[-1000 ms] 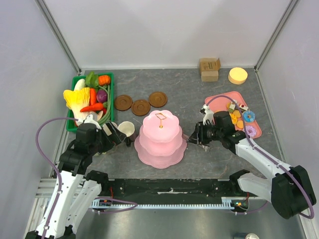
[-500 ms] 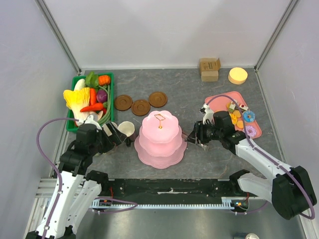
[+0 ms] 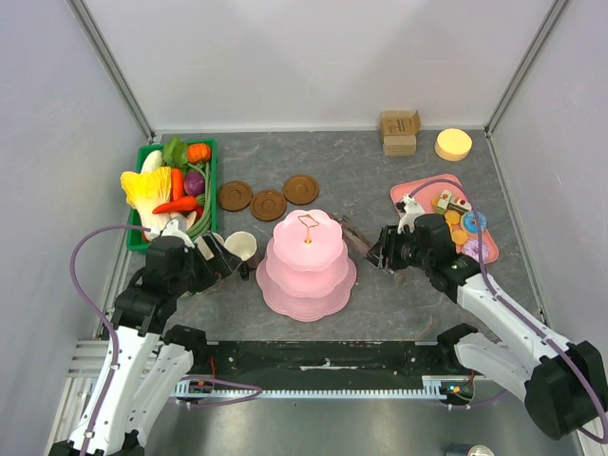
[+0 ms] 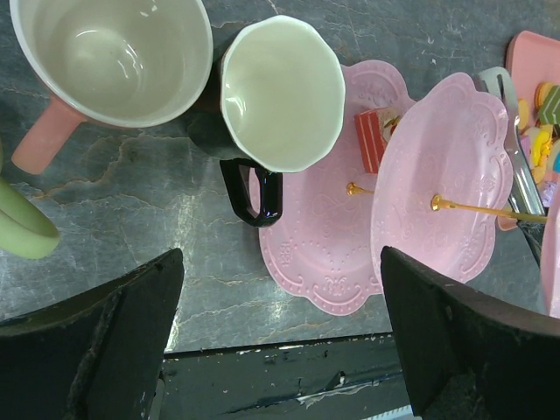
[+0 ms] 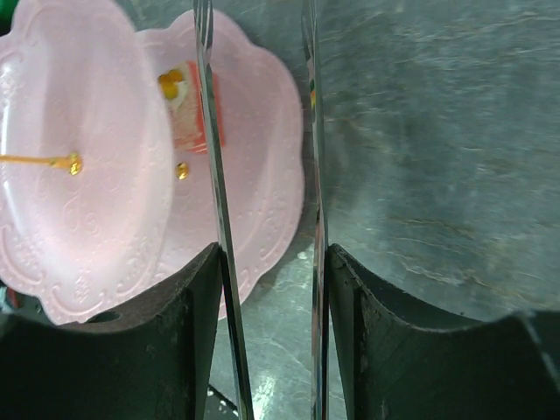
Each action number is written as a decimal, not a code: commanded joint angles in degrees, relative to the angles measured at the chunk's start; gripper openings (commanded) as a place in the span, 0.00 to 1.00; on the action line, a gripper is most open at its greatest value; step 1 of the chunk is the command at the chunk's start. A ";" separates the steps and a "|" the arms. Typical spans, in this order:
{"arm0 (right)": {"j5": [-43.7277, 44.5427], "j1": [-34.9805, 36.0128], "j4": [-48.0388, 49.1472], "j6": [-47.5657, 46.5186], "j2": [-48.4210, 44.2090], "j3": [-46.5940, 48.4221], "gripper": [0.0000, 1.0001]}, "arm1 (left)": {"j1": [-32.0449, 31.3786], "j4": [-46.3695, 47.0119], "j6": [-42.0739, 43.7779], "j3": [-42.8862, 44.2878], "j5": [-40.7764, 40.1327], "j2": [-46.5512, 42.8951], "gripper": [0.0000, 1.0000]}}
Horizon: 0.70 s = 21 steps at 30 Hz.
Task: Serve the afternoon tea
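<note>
The pink tiered stand (image 3: 306, 249) stands at the table's middle front. A red cake bit (image 5: 188, 114) lies on its lowest tier, also seen in the left wrist view (image 4: 371, 138). My right gripper (image 3: 382, 251) holds metal tongs (image 5: 210, 175), whose empty arms stand apart and point at the stand's right rim. My left gripper (image 4: 280, 346) is open and empty, left of the stand. In front of it stand a pink mug (image 4: 109, 52) and a dark mug (image 4: 280, 92) with a pale inside. Several snacks (image 3: 463, 228) lie on a pink tray (image 3: 407, 190).
Three brown saucers (image 3: 268, 202) lie behind the stand. A green basket of toy vegetables (image 3: 171, 185) stands at the left. Cardboard boxes (image 3: 399, 131) and a yellow disc (image 3: 453, 144) sit at the back right. Walls close in the table on three sides.
My right arm has moved a little beside the stand, with the tongs still in its grip. The left arm has not moved.
</note>
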 commanded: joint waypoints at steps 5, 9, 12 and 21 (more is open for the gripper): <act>13.77 0.27 -6.25 0.25 -6.63 6.89 0.56 | -0.10 2.31 0.59 0.10 1.31 -0.35 0.99; 23.42 0.18 -12.66 -0.81 -6.99 11.81 0.56 | -0.10 2.32 0.59 0.01 1.31 -0.97 0.99; 31.59 0.18 -18.38 -2.12 -4.45 17.60 0.56 | -0.10 2.32 0.24 -0.08 0.61 -1.41 0.99; 55.17 -3.67 -33.60 -2.47 11.45 32.12 0.58 | -0.10 3.28 0.59 -0.43 1.92 -1.58 0.99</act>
